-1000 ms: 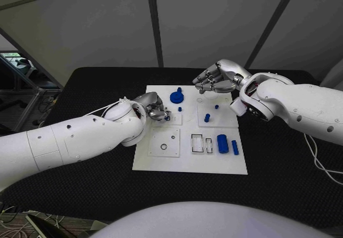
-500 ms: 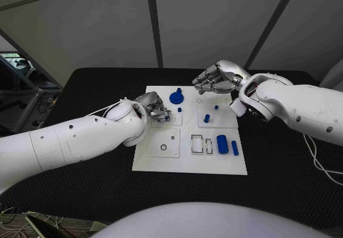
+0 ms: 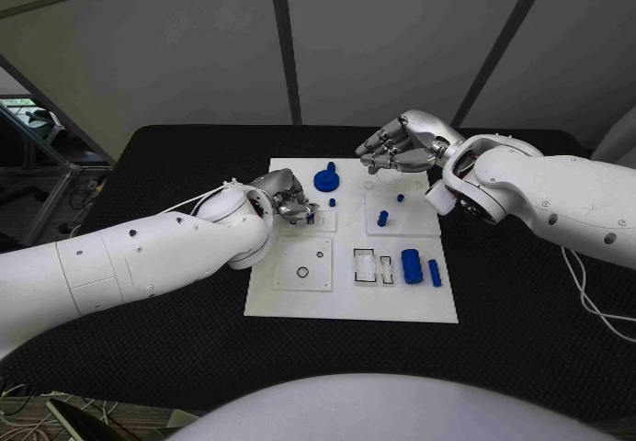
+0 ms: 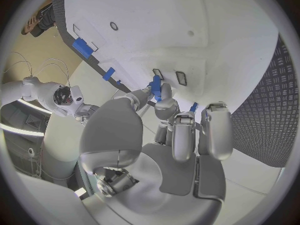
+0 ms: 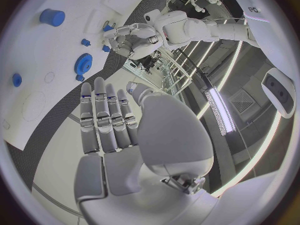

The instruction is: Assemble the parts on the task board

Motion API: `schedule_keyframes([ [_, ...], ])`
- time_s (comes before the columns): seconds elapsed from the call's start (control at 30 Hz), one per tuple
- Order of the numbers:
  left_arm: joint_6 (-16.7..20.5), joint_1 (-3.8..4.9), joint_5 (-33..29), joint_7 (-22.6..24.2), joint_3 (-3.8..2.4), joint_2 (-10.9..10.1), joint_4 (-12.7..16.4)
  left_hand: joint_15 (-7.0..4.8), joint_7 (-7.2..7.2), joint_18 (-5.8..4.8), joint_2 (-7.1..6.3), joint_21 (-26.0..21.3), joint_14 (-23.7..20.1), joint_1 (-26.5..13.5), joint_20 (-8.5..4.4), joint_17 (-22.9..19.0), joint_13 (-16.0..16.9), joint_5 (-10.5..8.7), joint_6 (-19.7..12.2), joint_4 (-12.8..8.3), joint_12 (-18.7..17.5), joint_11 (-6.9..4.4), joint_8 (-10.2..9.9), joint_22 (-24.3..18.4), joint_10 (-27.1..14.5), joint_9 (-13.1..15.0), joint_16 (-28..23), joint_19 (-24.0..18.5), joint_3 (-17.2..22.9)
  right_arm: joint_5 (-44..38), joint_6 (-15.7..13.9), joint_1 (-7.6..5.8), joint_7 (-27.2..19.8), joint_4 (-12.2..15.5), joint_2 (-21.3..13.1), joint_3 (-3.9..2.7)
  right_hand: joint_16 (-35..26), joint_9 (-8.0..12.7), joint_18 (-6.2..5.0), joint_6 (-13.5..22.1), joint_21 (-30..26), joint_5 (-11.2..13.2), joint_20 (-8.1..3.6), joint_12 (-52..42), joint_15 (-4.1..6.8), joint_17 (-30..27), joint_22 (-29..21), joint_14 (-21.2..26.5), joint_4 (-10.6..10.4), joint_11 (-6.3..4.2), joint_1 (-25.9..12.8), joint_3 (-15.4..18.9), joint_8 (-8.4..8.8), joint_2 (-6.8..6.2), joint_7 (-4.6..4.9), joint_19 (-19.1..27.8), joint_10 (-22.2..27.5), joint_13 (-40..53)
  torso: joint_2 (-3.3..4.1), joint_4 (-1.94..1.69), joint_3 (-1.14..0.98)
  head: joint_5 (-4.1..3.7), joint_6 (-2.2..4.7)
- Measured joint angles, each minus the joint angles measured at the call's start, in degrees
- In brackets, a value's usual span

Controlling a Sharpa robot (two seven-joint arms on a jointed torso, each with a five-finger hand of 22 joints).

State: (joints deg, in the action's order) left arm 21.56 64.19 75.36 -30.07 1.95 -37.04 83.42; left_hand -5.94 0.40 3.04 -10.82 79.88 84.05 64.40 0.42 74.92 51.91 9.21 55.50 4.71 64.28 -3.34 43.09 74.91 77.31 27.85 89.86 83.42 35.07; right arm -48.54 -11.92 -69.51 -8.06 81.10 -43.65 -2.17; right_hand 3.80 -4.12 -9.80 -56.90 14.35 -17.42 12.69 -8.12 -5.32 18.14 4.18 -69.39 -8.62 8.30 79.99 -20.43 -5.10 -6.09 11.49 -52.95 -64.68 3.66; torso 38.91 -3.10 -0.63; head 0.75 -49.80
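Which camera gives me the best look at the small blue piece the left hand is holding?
The left wrist view: the blue piece sits pinched in the left hand, right above the white board. The head view shows just a sliver of it beside the fingers. In the right wrist view it is only a small blue bit at the fingertips.

No text, label, brand or number is showing clearly enough to be read. In the right wrist view, a few dark letters are standing on a white panel (image 5: 257,9) at the rim of the circle, but the edge is cutting them off and I cannot tell the word. The task board (image 3: 351,308) is carrying only plain outlines, no writing.
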Motion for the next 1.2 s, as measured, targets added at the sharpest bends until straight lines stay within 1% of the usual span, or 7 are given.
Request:
schedule_keyframes([
  [0.13, -0.46, 0.06, 0.00, 0.13, -0.04, -0.01, -0.11, 0.00, 0.00, 0.00, -0.02, 0.00, 0.00, -0.04, 0.00, 0.00, -0.02, 0.00, 0.00, -0.24, 0.00, 0.00, 0.01, 0.00, 0.00, 0.00, 0.00, 0.00, -0.24, 0.00, 0.00, 0.00, 0.00, 0.00, -0.02, 0.00, 0.00, 0.00, 0.00, 0.00, 0.00, 0.00, 0.00, 0.00, 0.00, 0.00, 0.00, 0.00, 0.00, 0.00, 0.00, 0.00, 0.00, 0.00, 0.00, 0.00, 0.00, 0.00, 0.00, 0.00, 0.00, -0.03, -0.02],
  [0.4, -1.25, 0.12, 0.00, 0.34, -0.09, -0.07, -0.29, 0.00, -0.32, 0.00, -0.86, 0.00, 0.00, -1.78, 0.00, 0.00, -0.05, 0.02, 0.33, -0.79, 0.00, -0.02, 0.02, 0.00, 0.03, 0.02, 0.00, 0.00, -0.77, 0.00, 0.00, 0.00, 0.00, 0.00, -0.03, 0.00, 0.00, 0.01, 0.00, 0.00, 0.00, 0.00, 0.00, 0.00, 0.00, 0.00, 0.00, 0.00, 0.00, 0.00, 0.00, 0.00, 0.00, 0.00, 0.00, 0.00, 0.00, 0.00, 0.00, -0.04, 0.01, -0.07, -0.08],
  [0.5, -1.37, 0.13, 0.00, 0.39, -0.10, -0.07, -0.30, 0.00, -0.40, 0.00, -1.15, 0.00, 0.00, -2.07, 0.00, 0.00, -0.05, 0.07, 0.41, -1.59, 0.00, -0.02, 0.03, 0.00, 0.03, -0.05, 0.00, 0.00, -0.43, 0.00, 0.00, 0.00, 0.00, 0.00, 0.00, 0.00, 0.00, 0.01, 0.00, 0.00, -0.20, -0.21, 0.00, 0.00, 0.00, -0.02, -0.02, 0.00, 0.00, -0.01, 0.00, 0.00, 0.00, 0.00, 0.00, 0.00, 0.01, 0.00, 0.00, -0.05, 0.01, -0.07, -0.09],
  [0.63, -1.43, 0.13, 0.00, 0.44, -0.10, -0.07, -0.30, 0.00, -0.40, 0.00, -1.46, 0.00, 0.00, -2.37, 0.00, 0.00, -0.05, 0.07, 0.42, -1.91, 0.00, -0.02, 0.03, 0.00, 0.03, -0.15, 0.00, 0.00, -0.60, 0.00, 0.00, 0.00, 0.00, -0.04, 0.00, 0.00, 0.00, 0.01, 0.00, 0.00, -0.40, -0.38, 0.00, 0.00, 0.00, -0.08, -0.08, 0.00, 0.00, -0.22, 0.00, 0.00, 0.00, 0.00, 0.00, 0.00, 0.22, 0.00, 0.00, -0.05, 0.02, -0.05, -0.09],
  [0.8, -1.43, 0.13, 0.00, 0.46, -0.09, -0.08, -0.25, 0.00, -0.60, 0.00, -1.46, 0.00, 0.00, -2.37, 0.00, 0.00, 0.07, 0.07, 0.63, -1.76, 0.00, -0.02, 0.03, 0.00, 0.03, -0.30, 0.00, 0.00, -0.75, 0.00, 0.00, 0.00, 0.00, -0.10, 0.02, 0.00, 0.00, 0.01, 0.00, 0.00, -0.40, -0.38, 0.00, 0.00, 0.00, -0.08, -0.08, 0.00, 0.00, -0.22, 0.00, 0.00, 0.00, 0.00, 0.00, 0.00, 0.22, 0.00, -0.01, -0.06, 0.02, 0.03, -0.09],
  [0.83, -1.43, 0.13, 0.00, 0.46, -0.08, -0.09, -0.24, 0.00, -0.60, 0.00, -1.24, 0.00, 0.00, -2.60, 0.00, 0.00, 0.08, 0.07, 0.63, -1.63, 0.00, -0.02, 0.03, 0.00, 0.03, -0.31, 0.00, 0.00, -0.88, 0.00, 0.00, 0.00, 0.00, -0.11, 0.02, 0.00, 0.00, 0.01, 0.00, 0.00, -0.40, -0.38, 0.00, 0.00, 0.00, -0.08, -0.08, 0.00, 0.00, -0.22, 0.00, 0.00, 0.00, 0.00, 0.00, 0.00, 0.22, 0.00, -0.01, -0.06, 0.02, 0.04, -0.09],
  [1.2, -1.45, 0.09, -0.01, 0.44, -0.07, -0.13, -0.15, 0.00, -0.41, 0.00, -1.47, -0.01, 0.00, -2.98, 0.00, 0.00, 0.07, 0.07, 0.82, -1.45, 0.00, -0.02, 0.02, 0.00, 0.03, -0.31, 0.00, 0.00, -1.36, 0.00, 0.00, 0.00, 0.00, -0.19, 0.06, 0.00, 0.00, 0.02, 0.00, 0.00, -0.40, -0.38, 0.00, 0.00, 0.00, -0.08, -0.08, 0.00, 0.00, -0.22, 0.00, 0.00, 0.00, 0.00, 0.00, 0.00, 0.22, 0.00, -0.03, -0.05, 0.02, 0.05, -0.09],
])
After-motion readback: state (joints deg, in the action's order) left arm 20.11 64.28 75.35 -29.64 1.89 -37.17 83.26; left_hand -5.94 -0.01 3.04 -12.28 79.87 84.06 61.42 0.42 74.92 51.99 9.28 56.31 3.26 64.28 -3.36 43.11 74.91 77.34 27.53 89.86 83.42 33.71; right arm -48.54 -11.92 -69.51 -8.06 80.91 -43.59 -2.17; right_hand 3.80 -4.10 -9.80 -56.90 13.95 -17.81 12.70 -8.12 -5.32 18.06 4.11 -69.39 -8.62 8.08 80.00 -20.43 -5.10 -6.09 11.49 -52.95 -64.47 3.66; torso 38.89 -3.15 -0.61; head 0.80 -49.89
